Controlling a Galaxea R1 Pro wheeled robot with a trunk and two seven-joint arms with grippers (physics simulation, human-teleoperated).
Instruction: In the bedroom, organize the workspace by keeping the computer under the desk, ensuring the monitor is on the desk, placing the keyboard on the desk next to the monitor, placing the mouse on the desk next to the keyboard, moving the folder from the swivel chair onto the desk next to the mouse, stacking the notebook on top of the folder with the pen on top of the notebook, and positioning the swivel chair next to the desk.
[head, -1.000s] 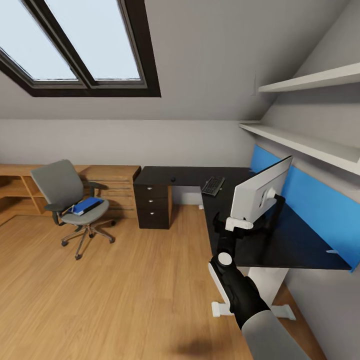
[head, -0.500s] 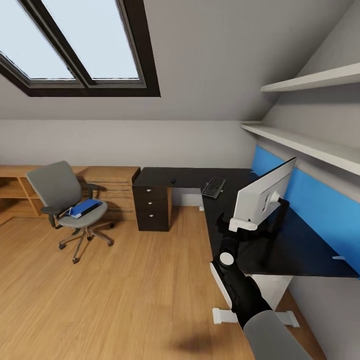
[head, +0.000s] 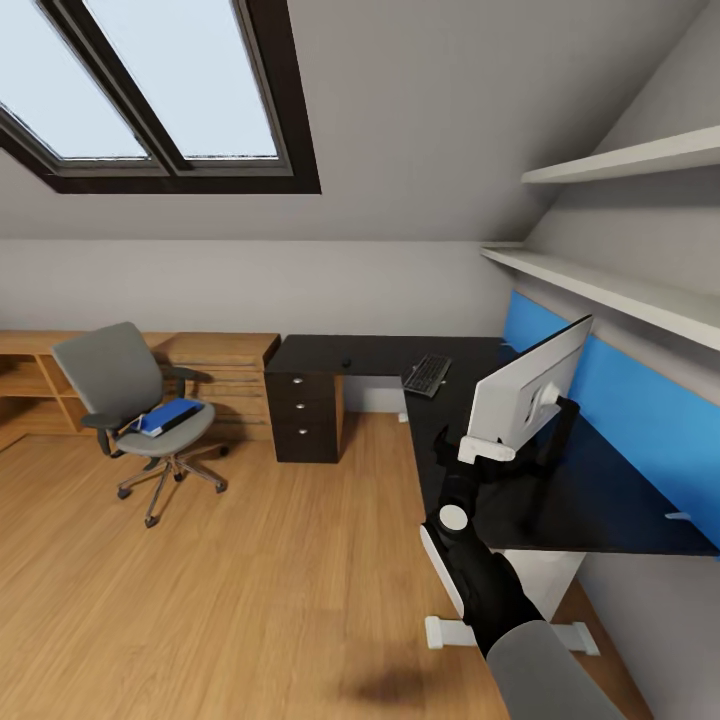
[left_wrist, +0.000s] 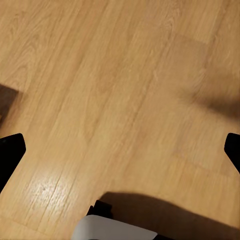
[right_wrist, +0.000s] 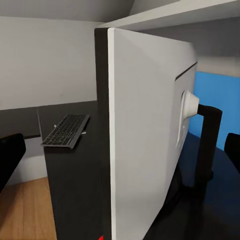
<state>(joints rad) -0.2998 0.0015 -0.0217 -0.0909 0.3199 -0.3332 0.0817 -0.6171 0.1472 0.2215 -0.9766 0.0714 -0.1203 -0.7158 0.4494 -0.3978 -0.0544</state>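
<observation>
The monitor (head: 525, 395) stands on the right wing of the black desk (head: 380, 352), white back toward me. My right gripper (head: 478, 447) is at its near edge. In the right wrist view the monitor's edge (right_wrist: 145, 140) sits between the wide-apart fingers (right_wrist: 10, 157), so the gripper (right_wrist: 120, 150) is open. The keyboard (head: 427, 374) lies at the desk's corner, also seen as the keyboard (right_wrist: 66, 130), with the small dark mouse (head: 346, 361) to its left. The grey swivel chair (head: 120, 375) stands out on the floor with the blue folder (head: 172, 415) on its seat. My left gripper (left_wrist: 120, 150) hangs open over bare floor.
A black drawer unit (head: 305, 412) carries the desk's left end, beside light wooden low cabinets (head: 225, 365). White shelves (head: 610, 285) and a blue wall panel (head: 640, 400) run above the desk's right wing. Open wooden floor (head: 250, 580) lies between me and the chair.
A second ago the whole head view shifted slightly, so the camera moved. The monitor and right gripper sit a little further right in it. Nothing has moved over the last half second.
</observation>
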